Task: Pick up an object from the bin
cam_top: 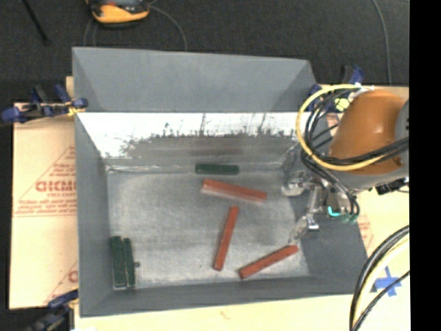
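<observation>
At btm right, end effector [302,231] poss. touches slim red bar [269,261].

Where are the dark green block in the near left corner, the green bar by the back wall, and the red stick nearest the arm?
dark green block [122,261], camera view, middle of its top.
green bar [217,169], camera view, its middle.
red stick [269,261], camera view, midway along it.

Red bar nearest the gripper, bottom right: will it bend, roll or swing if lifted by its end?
The red bar looks straight and sharp-edged, so it is probably stiff. It lies flat on the bin floor, so it likely slides rather than rolls. The gripper is by its right end; gripped there, off-centre, it may pivot downward.
</observation>
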You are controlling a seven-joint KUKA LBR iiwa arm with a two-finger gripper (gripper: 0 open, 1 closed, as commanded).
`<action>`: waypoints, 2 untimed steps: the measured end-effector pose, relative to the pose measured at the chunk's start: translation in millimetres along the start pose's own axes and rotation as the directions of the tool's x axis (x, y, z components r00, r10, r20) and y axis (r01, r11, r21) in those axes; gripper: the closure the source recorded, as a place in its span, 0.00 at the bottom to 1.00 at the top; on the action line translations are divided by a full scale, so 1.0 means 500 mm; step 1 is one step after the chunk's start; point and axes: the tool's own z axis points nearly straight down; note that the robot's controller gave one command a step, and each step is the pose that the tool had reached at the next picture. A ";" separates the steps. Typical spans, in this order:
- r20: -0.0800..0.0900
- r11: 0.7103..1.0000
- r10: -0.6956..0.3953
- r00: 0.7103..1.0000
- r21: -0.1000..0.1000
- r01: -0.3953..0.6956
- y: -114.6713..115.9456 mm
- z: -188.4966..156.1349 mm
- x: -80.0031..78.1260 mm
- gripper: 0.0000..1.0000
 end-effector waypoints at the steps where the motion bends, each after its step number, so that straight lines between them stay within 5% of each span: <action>1: 0.008 1.000 -0.003 1.000 0.001 0.003 0.001 -0.009 -0.004 0.00; 2: 0.016 0.976 -0.220 0.975 0.005 0.220 -0.006 0.148 0.070 1.00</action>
